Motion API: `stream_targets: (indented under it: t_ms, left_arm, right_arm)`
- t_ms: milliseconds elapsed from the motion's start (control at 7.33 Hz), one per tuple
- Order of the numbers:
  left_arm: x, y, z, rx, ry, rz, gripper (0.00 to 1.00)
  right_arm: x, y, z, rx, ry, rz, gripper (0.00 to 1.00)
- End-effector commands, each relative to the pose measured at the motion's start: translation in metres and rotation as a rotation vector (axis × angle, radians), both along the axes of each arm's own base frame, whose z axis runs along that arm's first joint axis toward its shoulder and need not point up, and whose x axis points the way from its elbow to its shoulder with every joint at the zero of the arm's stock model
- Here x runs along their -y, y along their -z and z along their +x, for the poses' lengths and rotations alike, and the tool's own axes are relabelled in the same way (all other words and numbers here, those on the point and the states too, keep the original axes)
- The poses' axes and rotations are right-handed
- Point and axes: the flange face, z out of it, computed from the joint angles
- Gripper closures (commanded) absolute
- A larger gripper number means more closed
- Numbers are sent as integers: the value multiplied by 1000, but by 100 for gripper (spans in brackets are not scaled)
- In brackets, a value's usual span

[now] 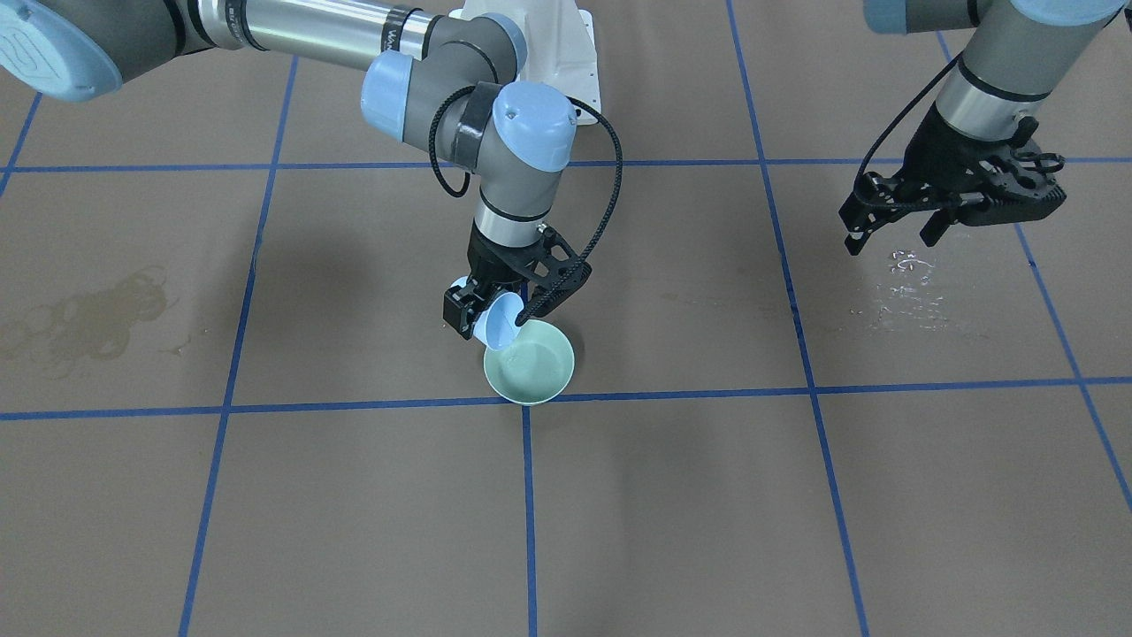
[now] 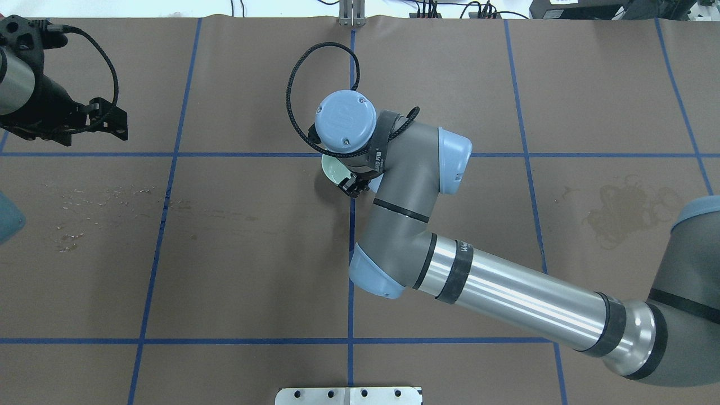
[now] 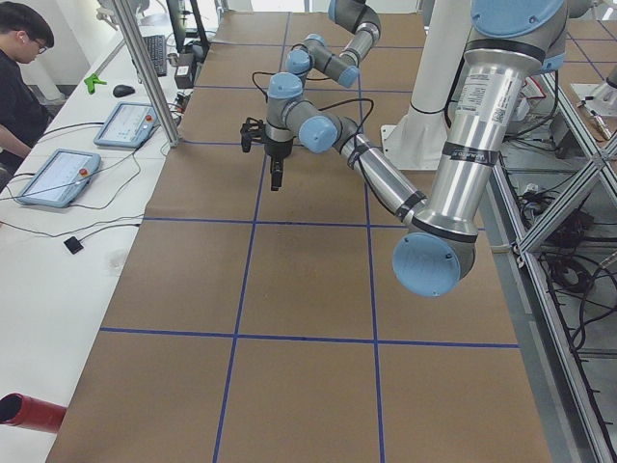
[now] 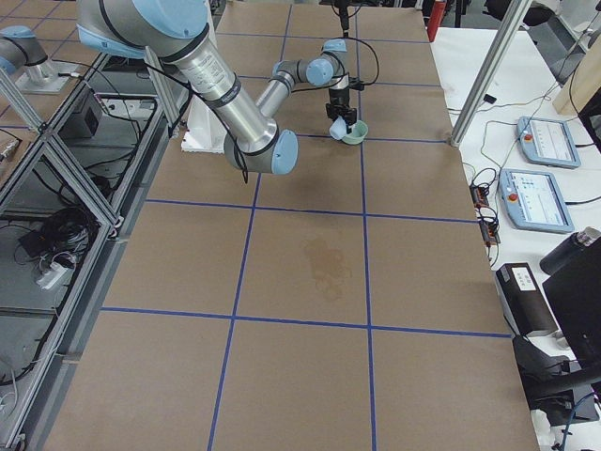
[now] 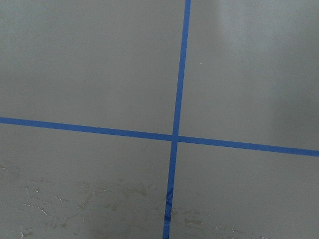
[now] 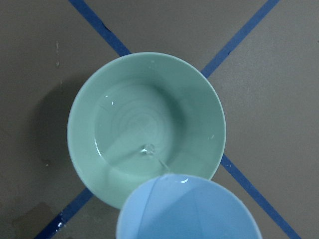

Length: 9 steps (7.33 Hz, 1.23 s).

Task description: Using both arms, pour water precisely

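overhead, right arm (image 2: 506, 292) hides most of bowl (image 2: 331, 169).

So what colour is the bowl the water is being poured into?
The bowl is plain pale mint green, with no pattern. It shows best in the right wrist view.

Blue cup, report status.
Right gripper shut on blue cup, tilted over green bowl. Water trickling in. Left gripper open, empty, off aside. Spilled droplets under left gripper, apart from bowl.

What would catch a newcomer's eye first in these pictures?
In the middle, the right tool tips a light blue cup over a pale green bowl, a thin thread of water falling into it. Off to the robot's left, the left tool hangs open and empty near scattered droplets on the brown table.
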Motion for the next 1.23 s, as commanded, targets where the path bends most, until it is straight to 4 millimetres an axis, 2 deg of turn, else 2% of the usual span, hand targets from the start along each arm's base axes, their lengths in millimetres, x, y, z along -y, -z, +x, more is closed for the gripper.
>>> stream_targets:
  t_ms: [0, 545, 682, 955, 1091]
  left_arm:
    - [0, -2, 0, 3, -4, -1, 0]
    - [0, -3, 0, 3, -4, -2, 0]
    - [0, -3, 0, 3, -4, -2, 0]
    - [0, -2, 0, 2, -5, -2, 0]
    - [0, -3, 0, 2, -5, -3, 0]
  right_arm:
    - [7, 25, -16, -84, 17, -26, 100]
    - [-5, 10, -22, -169, 28, -49, 100]
    - [-4, 9, -30, -192, 26, -39, 100]
    - [-9, 16, -40, -198, 33, -27, 100]
    - [-10, 22, -38, -184, 32, -23, 100]
